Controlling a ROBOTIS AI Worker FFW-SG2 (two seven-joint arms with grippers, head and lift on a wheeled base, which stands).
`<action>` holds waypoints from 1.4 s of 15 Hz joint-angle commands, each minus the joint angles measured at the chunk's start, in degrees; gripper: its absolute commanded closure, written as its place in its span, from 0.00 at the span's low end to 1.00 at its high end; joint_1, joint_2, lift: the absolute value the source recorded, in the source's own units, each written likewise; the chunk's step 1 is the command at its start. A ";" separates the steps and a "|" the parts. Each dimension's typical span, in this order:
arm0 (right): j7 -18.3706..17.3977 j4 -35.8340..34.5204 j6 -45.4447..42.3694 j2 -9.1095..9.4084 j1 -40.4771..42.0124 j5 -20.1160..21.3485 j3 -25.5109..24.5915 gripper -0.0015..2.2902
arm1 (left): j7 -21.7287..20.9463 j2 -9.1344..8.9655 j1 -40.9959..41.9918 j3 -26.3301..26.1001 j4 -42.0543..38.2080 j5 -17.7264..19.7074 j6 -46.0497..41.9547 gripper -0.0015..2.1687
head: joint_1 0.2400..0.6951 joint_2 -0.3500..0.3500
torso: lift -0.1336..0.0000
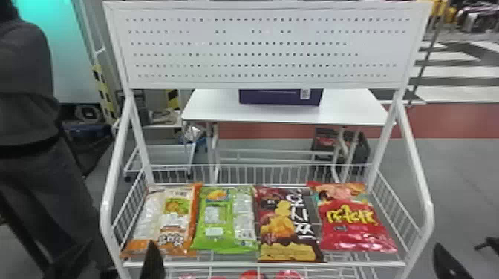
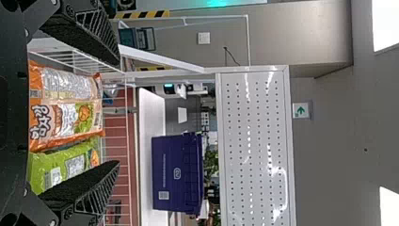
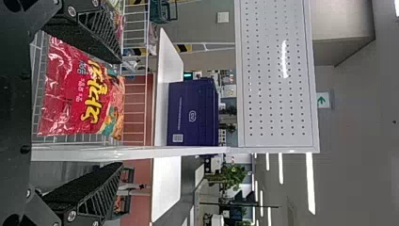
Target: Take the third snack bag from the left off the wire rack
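Four snack bags lie flat side by side on the white wire rack (image 1: 393, 211). From the left they are an orange and white bag (image 1: 163, 219), a green bag (image 1: 224, 219), a dark maroon bag with yellow snacks pictured (image 1: 286, 224), and a red bag (image 1: 351, 220). The maroon one is third from the left. My left gripper (image 1: 152, 261) is low at the rack's front edge, before the orange bag. It is open in the left wrist view (image 2: 115, 110), empty, facing the orange bag (image 2: 63, 110) and green bag (image 2: 61, 167). My right gripper (image 1: 447, 265) is outside the rack's right front corner, open (image 3: 118, 112), with the red bag (image 3: 77, 96) ahead.
A white pegboard panel (image 1: 260, 44) rises behind the shelf between the rack's upright posts (image 1: 386, 141). Behind it stands a white table (image 1: 345, 111) carrying a dark blue box (image 1: 280, 96). Red packages (image 1: 252, 275) show on a lower shelf at the front edge.
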 commanded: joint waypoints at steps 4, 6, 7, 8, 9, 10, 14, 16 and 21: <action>0.10 0.09 0.00 -0.07 0.08 -0.09 0.09 0.05 | 0.00 0.13 0.00 0.04 -0.23 0.00 0.00 0.07 | 0.57 0.50 | 1.00; 0.10 0.26 -0.17 -0.16 -0.01 -0.09 0.18 0.05 | 0.00 0.13 0.00 -0.05 -0.23 0.00 0.00 0.07 | 0.57 0.50 | 1.00; 0.10 0.35 -0.17 -0.16 -0.10 -0.09 0.35 0.05 | 0.00 0.04 0.00 0.04 -0.23 0.00 0.17 0.07 | 0.57 0.50 | 1.00; 0.01 0.70 -0.17 -0.25 -0.45 0.00 0.61 0.05 | 0.00 0.13 0.00 -0.05 -0.31 0.00 0.17 0.07 | 0.57 0.50 | 1.00; -0.25 1.58 -0.17 -0.25 -1.15 0.26 1.49 0.05 | 0.00 0.04 0.00 -0.05 -0.49 0.00 0.17 0.07 | 0.57 0.50 | 1.00; -0.34 3.34 1.23 -0.43 -3.79 0.70 3.60 0.05 | 0.00 0.04 0.09 -0.22 -0.67 -0.09 0.35 0.07 | 0.57 0.50 | 1.00; -1.40 13.27 16.17 0.98 -22.16 7.74 17.49 0.05 | 0.00 0.04 0.09 -1.10 -0.31 -1.14 1.05 0.07 | 0.57 0.50 | 1.00; -2.80 18.46 23.38 2.39 -30.95 11.25 23.91 0.05 | 0.00 0.04 0.00 -1.10 0.13 -1.14 1.05 0.07 | 0.57 0.50 | 1.00; -2.89 31.90 25.14 8.45 -41.58 15.21 31.90 0.05 | 0.00 0.39 -0.97 -1.10 1.18 -1.05 1.58 0.07 | 0.57 0.50 | 1.00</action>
